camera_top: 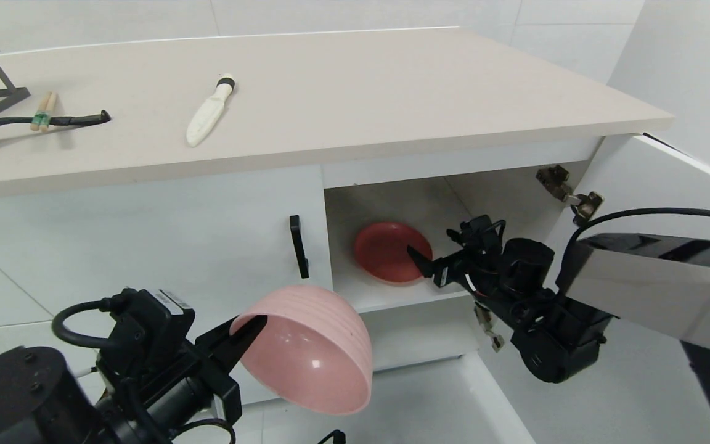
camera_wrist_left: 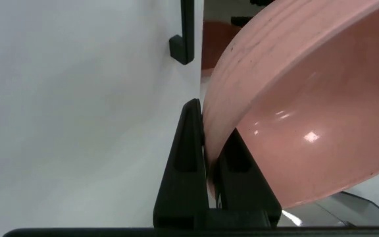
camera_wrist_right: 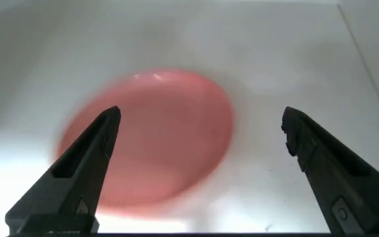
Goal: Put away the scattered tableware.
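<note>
Gripping rim of pink ribbed plastic bowl (camera_top: 312, 351) in left gripper (camera_top: 247, 336), short of white cabinet shelf (camera_top: 379, 296) ahead, rightward. Spread wide on right gripper (camera_wrist_right: 201, 115); round red plate (camera_top: 386, 250) just past tips, on shelf.

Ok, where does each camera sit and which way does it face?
Head view: on the head, looking forward and down at countertop and open cupboard; both arms show.
Left wrist view: on the left wrist, looking along the left gripper, shut on the pink bowl, toward the door handle.
Right wrist view: on the right wrist, looking past the open right gripper at the red plate.
Shared: head and right wrist views both show that plate.
</note>
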### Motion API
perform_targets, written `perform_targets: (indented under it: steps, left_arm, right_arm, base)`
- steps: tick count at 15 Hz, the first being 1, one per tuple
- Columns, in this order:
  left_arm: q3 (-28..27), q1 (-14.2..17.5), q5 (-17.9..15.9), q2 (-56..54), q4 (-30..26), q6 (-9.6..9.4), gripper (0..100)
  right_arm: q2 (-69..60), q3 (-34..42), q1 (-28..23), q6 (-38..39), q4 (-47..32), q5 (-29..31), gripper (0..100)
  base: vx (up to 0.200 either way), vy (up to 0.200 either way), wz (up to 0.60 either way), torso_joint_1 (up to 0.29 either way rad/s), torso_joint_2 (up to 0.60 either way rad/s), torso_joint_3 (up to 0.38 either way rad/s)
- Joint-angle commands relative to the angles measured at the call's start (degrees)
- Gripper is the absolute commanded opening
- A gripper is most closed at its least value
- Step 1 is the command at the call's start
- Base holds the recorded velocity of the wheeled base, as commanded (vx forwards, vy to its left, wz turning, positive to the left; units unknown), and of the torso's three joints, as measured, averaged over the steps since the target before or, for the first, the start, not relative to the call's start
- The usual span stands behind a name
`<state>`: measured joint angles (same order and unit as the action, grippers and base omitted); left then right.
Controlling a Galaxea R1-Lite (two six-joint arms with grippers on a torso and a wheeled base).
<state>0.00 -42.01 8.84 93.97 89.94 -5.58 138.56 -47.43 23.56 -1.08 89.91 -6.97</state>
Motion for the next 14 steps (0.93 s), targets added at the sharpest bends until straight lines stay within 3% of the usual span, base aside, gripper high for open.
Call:
perform_targets:
  steps: [1, 3, 7, 11, 14]
  left_arm:
    - [0.00, -1.76, 0.83, -1.86, 0.06, -0.04, 0]
    - [0.00, -5.19, 4.08, -2.47, 0.06, -0.04, 0]
    - [0.00, -10.29, 6.72, -2.30, 0.06, -0.13, 0]
    - [0.00, -13.27, 9.00, -1.77, 0.06, -0.04, 0]
    - [-0.62, -14.33, 9.00, 1.31, 0.06, -0.04, 0]
  right_arm:
    - [-16.13, 17.20, 4.65, -1.99, 0.09, 0.03, 100]
    - [-27.55, 28.27, 7.02, -3.13, 0.09, 0.03, 100]
    - [-39.51, 43.13, 6.67, -3.40, 0.09, 0.03, 100]
    - [-46.45, 47.43, 6.85, -9.99, 0.09, 0.03, 100]
    - [-48.73, 47.43, 7.11, -10.34, 0.09, -0.06, 100]
  base:
    - [0.000, 0.000, 0.00, 0.000, 0.00, 0.000]
    - [0.000, 0.000, 0.00, 0.000, 0.00, 0.000]
    - [0.000, 0.000, 0.00, 0.000, 0.00, 0.000]
    - [0.000, 0.000, 0.00, 0.000, 0.00, 0.000]
    - [0.000, 0.000, 0.00, 0.000, 0.00, 0.000]
